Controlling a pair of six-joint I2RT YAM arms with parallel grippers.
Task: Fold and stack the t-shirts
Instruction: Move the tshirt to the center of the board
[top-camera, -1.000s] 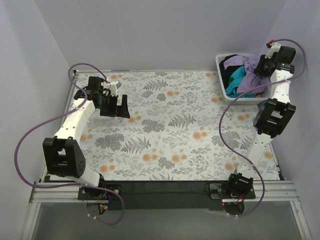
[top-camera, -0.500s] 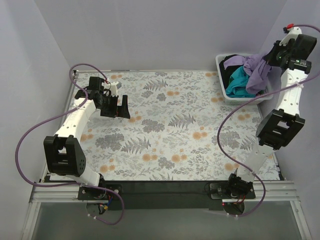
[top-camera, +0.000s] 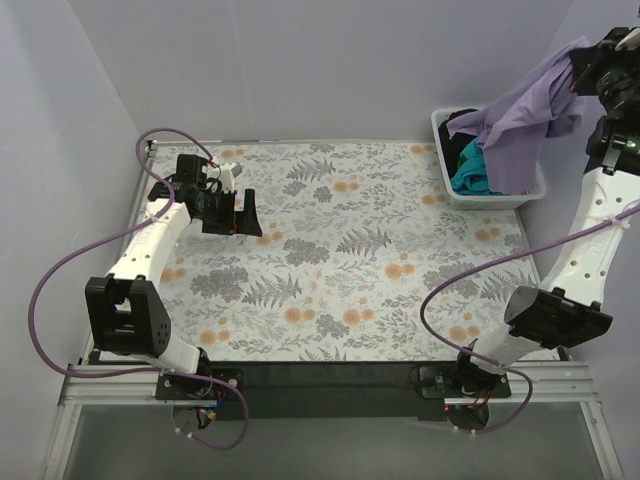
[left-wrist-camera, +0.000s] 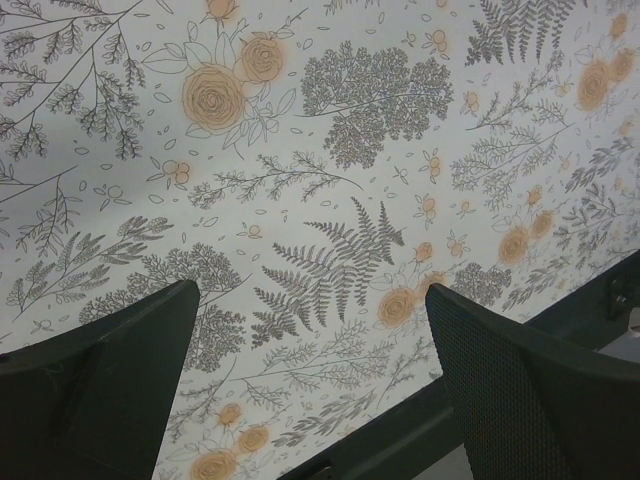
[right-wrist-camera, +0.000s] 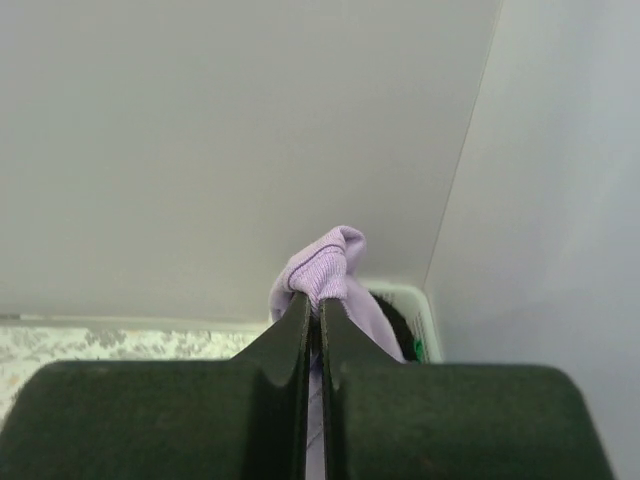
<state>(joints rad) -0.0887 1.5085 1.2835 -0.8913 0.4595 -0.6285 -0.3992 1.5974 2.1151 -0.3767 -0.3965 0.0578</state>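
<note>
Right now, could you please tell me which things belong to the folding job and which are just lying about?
Job: lavender-purple cloth t-shirt, hanging from the right jaws; teal cloth shirt and black cloth garment in the white plastic basket.
Lying about: floral-printed table covering; purple cables.

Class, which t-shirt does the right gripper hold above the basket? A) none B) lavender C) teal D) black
B: the right gripper is shut on the lavender t-shirt, hanging over the white basket that holds the teal t-shirt and black t-shirt.
</note>
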